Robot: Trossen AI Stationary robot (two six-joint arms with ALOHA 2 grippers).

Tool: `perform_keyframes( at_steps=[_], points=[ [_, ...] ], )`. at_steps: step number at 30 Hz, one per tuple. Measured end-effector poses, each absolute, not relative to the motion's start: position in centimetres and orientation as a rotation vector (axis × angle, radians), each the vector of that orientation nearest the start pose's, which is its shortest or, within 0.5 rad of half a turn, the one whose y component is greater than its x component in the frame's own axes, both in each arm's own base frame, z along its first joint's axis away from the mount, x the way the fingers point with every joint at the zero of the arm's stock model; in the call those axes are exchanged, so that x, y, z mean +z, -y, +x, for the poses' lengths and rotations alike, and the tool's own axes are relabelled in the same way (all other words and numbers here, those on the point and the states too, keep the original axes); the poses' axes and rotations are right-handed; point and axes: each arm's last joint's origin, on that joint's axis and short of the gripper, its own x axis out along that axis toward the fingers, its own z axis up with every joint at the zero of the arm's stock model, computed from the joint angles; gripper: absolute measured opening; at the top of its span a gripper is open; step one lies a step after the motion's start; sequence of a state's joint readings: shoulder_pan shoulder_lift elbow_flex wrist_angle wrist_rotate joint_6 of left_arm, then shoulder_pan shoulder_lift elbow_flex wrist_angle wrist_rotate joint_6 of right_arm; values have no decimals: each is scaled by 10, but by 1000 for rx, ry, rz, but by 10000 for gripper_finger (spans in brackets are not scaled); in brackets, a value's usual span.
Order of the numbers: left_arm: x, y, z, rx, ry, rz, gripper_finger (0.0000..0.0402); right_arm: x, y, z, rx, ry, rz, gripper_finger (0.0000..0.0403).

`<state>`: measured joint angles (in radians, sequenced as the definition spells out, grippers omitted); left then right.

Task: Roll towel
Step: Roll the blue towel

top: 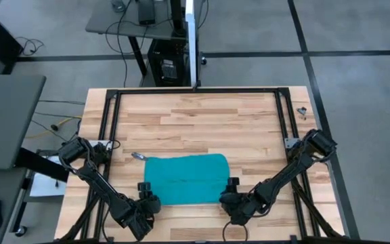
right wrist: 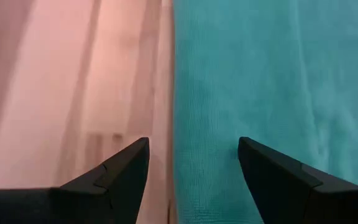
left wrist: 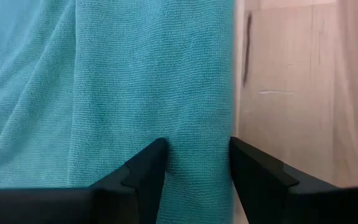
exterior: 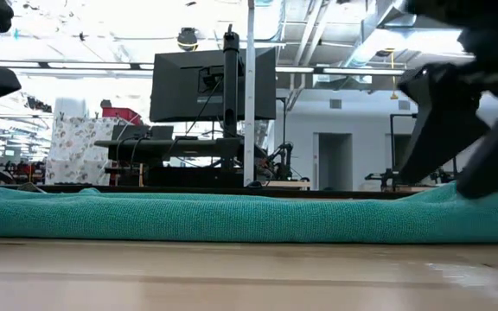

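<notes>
The teal towel lies flat on the wooden table, near its front edge; in the low view its near edge shows thick and rounded. My left gripper is at the towel's near left corner, fingers narrowed on the towel's edge strip. My right gripper is at the near right corner, open. One of its fingers stands over the wood and the other over the towel, astride the towel's edge. My left gripper is part open, with the strip along the towel's near edge between its two fingers, near the left corner. The fingers come from above, pointing down; one is on the cloth, the other just outside the edge. The towel lies on the table.
A small metal piece lies on the wood just left of the towel. Another small piece sits at the far right. Black frame rails run round the table's far and side edges. Bare wood lies beyond the towel.
</notes>
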<state>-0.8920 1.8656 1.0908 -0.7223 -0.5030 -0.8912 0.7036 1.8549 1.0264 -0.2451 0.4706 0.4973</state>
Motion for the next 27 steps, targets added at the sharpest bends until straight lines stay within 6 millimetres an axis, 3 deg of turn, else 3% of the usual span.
perform_keyframes(
  at_steps=[5,27],
  points=[
    [135,241,212,222,-1121,153,158,121,-219,273,-19,-934,-163,238],
    [134,241,213,233,-1112,122,158,119,-207,278,-85,-958,-188,235]
  ],
)
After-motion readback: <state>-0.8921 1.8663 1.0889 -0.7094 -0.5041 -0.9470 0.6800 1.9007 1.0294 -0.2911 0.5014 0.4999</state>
